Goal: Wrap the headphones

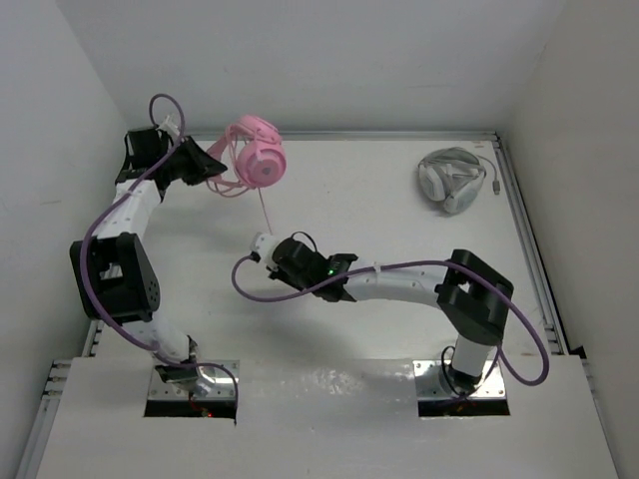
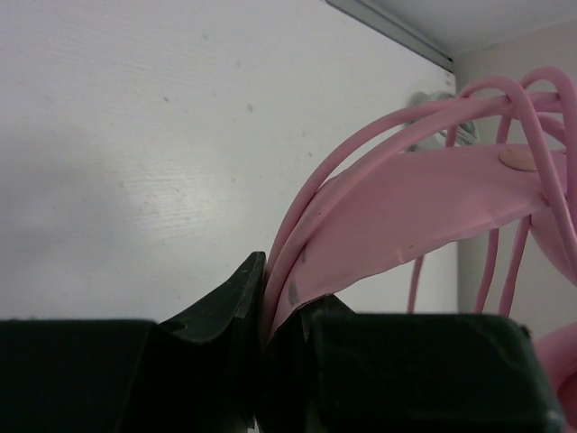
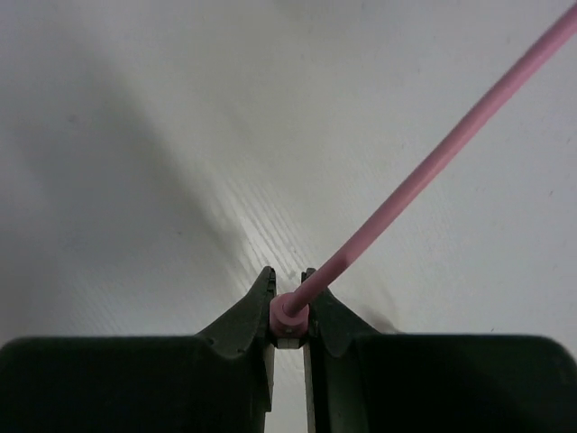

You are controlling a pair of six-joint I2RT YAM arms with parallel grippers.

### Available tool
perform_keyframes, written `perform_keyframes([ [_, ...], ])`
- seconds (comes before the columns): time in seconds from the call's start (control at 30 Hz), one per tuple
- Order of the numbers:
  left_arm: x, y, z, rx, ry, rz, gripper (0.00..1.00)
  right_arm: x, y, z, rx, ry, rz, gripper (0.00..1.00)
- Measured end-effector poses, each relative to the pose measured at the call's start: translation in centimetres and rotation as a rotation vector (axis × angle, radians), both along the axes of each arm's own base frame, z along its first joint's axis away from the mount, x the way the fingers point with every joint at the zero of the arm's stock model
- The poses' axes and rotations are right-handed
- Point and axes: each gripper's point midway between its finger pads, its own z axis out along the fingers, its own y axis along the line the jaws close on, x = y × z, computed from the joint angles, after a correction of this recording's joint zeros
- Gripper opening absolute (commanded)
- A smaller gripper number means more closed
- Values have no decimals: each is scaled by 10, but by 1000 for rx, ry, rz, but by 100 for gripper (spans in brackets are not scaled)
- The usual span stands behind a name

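Note:
The pink headphones [image 1: 258,153] hang in the air at the back left, with loops of pink cable round the headband. My left gripper [image 1: 213,168] is shut on the pink headband [image 2: 424,203], which takes up the right part of the left wrist view. The pink cable [image 1: 264,212] runs taut from the earcups down to my right gripper [image 1: 262,242]. My right gripper [image 3: 288,311] is shut on the cable's pink plug end [image 3: 289,313], and the cable [image 3: 433,162] stretches away to the upper right in the right wrist view.
Grey-white headphones [image 1: 452,178] with a grey cable lie at the back right of the table. A metal rail [image 1: 524,239] runs along the table's right edge. White walls close in the left, back and right sides.

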Motion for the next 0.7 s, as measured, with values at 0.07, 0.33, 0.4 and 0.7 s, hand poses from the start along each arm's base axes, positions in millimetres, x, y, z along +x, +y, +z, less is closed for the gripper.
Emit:
perform_keyframes([
  [0.07, 3, 9, -5, 56, -18, 40, 0, -6, 14, 17, -17, -41, 34, 0],
  [0.33, -6, 27, -36, 542, -105, 152, 0, -18, 36, 74, -67, -103, 77, 0],
  [0.4, -12, 13, -45, 677, -149, 119, 0, -17, 31, 79, -91, -102, 59, 0],
  [0.7, -14, 2, -54, 1122, -270, -5, 0, -25, -4, 92, -169, -57, -36, 0],
])
